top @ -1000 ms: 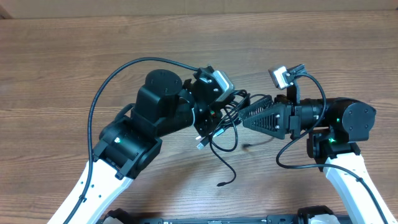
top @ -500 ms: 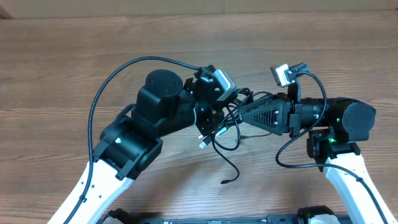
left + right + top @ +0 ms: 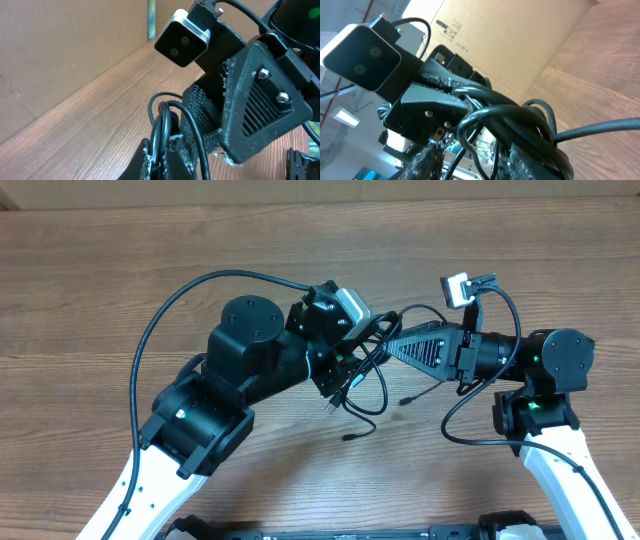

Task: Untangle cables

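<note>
The cables [image 3: 358, 362] are thin black cords bunched in mid-air between my two grippers. One loose end [image 3: 350, 437] hangs toward the table and a plug end [image 3: 405, 397] dangles to the right. My left gripper [image 3: 335, 375] is shut on two strands. The left wrist view shows those cables [image 3: 162, 125] pinched in the left gripper [image 3: 162, 156], with the right gripper's ribbed black fingers [image 3: 250, 100] close behind. My right gripper [image 3: 388, 350] meets the tangle from the right. In its own view the right gripper [image 3: 477, 150] stands open, thin strands passing between the fingers and the looped cables [image 3: 510, 115] draped against the right finger.
Brown wooden table [image 3: 90, 280] lies all around. A thick black arm cable [image 3: 180, 298] arcs over the left arm, and another [image 3: 460, 435] loops below the right arm. A cardboard wall [image 3: 60, 45] stands behind the table.
The right gripper has narrowed a little and slid level toward the far side of the table. The hanging loose end rose and a plug end swung out to the right.
</note>
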Controlling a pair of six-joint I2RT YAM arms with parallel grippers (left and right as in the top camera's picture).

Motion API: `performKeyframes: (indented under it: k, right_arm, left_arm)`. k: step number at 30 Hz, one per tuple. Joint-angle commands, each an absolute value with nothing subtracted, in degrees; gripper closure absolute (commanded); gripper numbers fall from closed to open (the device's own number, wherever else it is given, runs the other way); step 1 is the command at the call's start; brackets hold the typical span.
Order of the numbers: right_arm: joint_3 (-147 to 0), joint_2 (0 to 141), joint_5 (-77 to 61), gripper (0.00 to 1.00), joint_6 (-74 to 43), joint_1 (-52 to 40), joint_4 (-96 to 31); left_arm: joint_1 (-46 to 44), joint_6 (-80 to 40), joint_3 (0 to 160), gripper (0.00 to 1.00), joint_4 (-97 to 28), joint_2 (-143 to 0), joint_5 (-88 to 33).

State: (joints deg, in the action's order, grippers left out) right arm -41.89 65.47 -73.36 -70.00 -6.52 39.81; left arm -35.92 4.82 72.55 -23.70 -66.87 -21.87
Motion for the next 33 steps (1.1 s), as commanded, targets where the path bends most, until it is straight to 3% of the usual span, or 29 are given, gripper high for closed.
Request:
performKeyframes:
  k: [1, 10, 33]
  right_arm:
    - [-41.95, 65.08, -70.08, 0.58, -68.49, -6.68, 39.75]
    - [-41.95, 65.08, -69.41, 0.68, -68.47, -6.70, 39.75]
    - [-41.95, 65.06, -71.77, 0.67, -68.93, -6.70, 40.58]
  left_arm:
    - [-36.03, 3.75, 73.45, 0.96, -22.35, -65.19, -25.87]
    - [-36.05, 0.78, 73.45, 0.96, -19.84, -65.23, -27.16]
    - [-36.05, -0.32, 73.43, 0.96, -20.16, -69.19, -27.59]
